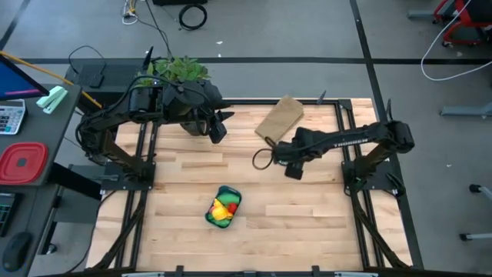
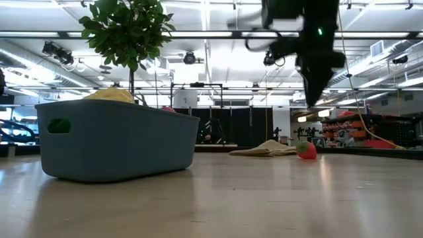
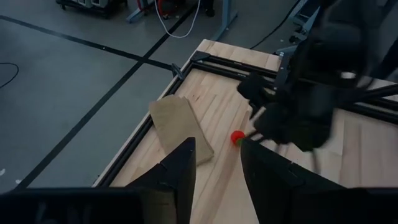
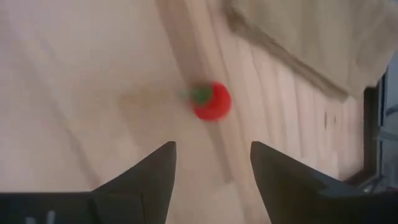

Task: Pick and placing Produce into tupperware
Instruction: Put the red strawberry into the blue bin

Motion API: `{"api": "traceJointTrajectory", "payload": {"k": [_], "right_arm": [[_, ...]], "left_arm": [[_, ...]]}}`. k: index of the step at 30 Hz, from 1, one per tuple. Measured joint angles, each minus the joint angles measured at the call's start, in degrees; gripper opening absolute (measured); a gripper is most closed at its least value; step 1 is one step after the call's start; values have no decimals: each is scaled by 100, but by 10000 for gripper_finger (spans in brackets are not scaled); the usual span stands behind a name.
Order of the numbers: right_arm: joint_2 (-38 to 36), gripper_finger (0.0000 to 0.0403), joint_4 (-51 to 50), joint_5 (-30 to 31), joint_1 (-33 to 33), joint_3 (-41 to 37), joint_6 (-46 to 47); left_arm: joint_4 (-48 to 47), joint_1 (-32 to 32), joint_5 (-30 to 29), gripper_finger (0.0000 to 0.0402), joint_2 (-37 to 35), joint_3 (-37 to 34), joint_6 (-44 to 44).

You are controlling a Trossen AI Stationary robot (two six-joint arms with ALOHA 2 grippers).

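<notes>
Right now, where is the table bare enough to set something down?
Bare wood lies on both sides of the blue tub along the near edge. The far side is crowded: both grippers, the red tomato and the tan bag.

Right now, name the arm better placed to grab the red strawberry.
Right. The right gripper hangs open just above the red strawberry beside the tan block. The left gripper waits farther off by the potted plant.

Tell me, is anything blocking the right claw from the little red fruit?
Nothing visible. The right claw hangs open above the red fruit, which lies alone on bare table beside the tan bag. The way to the blue tub looks clear too.
</notes>
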Motion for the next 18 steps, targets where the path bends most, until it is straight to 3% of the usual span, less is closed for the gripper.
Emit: {"api": "traceJointTrajectory", "payload": {"k": [7, 15, 18], "right_arm": [[-258, 215, 613, -293, -857, -936, -1404], [-218, 209, 949, -348, -1163, -1036, -3877], [-219, 209, 1148, -355, -1162, -1036, -4404]], "left_arm": [[-11, 2, 0, 141, 0, 0, 15], [-43, 2, 0, 135, 0, 0, 15], [-122, 2, 0, 133, 0, 0, 15]]}}
